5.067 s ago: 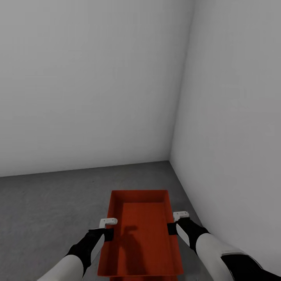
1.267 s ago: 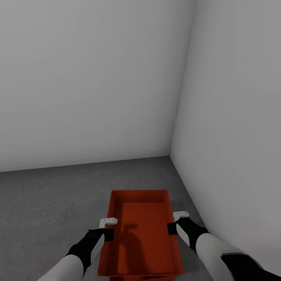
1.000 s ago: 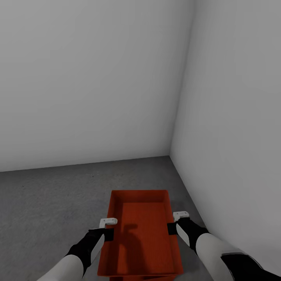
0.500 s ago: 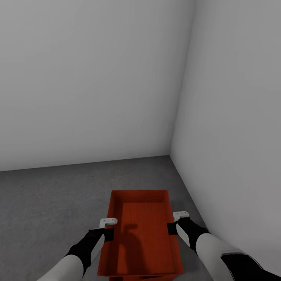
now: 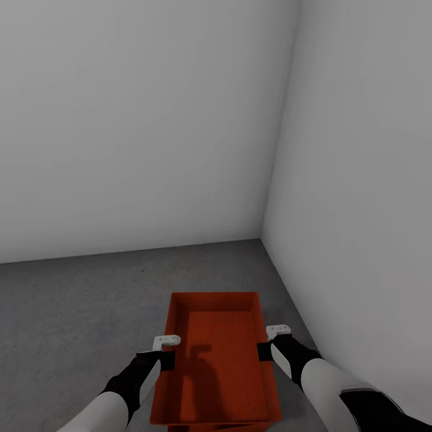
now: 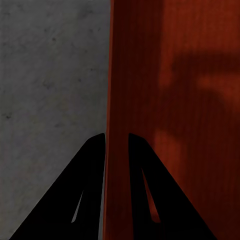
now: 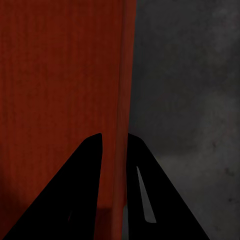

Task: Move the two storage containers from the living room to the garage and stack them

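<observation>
Storage container [image 5: 219,360], red-orange and open-topped, lies at the lower centre of the head view, long axis running away from the camera, over the dark grey concrete floor [image 5: 78,300] near the corner where two plain white walls [image 5: 138,120] meet in the upper half of the frame. At the very bottom edge of that view a thin strip of a second red-orange rim [image 5: 219,428] shows beneath the near end of the container; whether the upper bin rests on it cannot be told. The left gripper [image 5: 163,354] sits at the container's left long wall and the right gripper [image 5: 270,345] at its right long wall, each at mid-length, with a small white bracket above the dark wrist. The head view does not resolve the finger gaps; the wrist views do. In the left wrist view the two dark fingers [image 6: 92,190] of the left gripper [image 6: 116,137] stand nearly closed with the thin red wall edge [image 6: 109,75] running between them, one finger over the speckled floor side and the other over the ribbed container interior, which carries a soft shadow. In the right wrist view the right gripper [image 7: 115,136] shows the same narrow pinch on the opposite wall [image 7: 125,75], the red interior at the left of the frame and the grey floor [image 7: 190,100] at the right.
</observation>
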You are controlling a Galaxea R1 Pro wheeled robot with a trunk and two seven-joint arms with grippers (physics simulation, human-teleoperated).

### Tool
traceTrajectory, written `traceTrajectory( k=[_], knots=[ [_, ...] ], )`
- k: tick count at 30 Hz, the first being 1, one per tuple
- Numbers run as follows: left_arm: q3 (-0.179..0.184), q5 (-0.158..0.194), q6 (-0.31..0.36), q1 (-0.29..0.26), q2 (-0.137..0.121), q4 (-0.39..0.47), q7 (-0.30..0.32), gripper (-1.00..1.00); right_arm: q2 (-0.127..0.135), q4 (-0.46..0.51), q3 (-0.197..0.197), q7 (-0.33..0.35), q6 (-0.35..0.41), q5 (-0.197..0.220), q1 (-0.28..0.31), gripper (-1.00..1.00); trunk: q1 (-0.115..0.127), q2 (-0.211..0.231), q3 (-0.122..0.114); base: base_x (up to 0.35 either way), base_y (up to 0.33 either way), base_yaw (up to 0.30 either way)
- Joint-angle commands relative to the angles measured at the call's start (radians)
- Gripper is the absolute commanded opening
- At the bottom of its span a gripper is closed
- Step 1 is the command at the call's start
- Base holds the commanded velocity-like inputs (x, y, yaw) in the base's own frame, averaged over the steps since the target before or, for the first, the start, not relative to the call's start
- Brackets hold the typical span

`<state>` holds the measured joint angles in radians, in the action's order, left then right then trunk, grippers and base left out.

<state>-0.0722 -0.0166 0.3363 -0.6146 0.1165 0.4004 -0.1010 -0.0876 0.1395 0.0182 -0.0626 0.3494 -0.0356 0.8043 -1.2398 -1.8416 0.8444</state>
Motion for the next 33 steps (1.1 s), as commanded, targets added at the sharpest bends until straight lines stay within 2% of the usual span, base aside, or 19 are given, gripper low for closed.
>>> traceTrajectory(
  k=[1,33],
  knots=[
    [0.017,0.028,0.015,0.0,-0.011,-0.002,0.007,-1.0,0.0,0.005,0.058,0.004,0.005,0.02,0.001,-1.0,0.0,0.0,0.001,0.0,0.0,0.0],
    [0.017,0.028,0.015,0.0,-0.011,-0.002,0.007,-1.0,0.0,0.005,0.058,0.004,0.005,0.02,0.001,-1.0,0.0,0.0,0.015,0.0,0.0,0.0]
  ],
)
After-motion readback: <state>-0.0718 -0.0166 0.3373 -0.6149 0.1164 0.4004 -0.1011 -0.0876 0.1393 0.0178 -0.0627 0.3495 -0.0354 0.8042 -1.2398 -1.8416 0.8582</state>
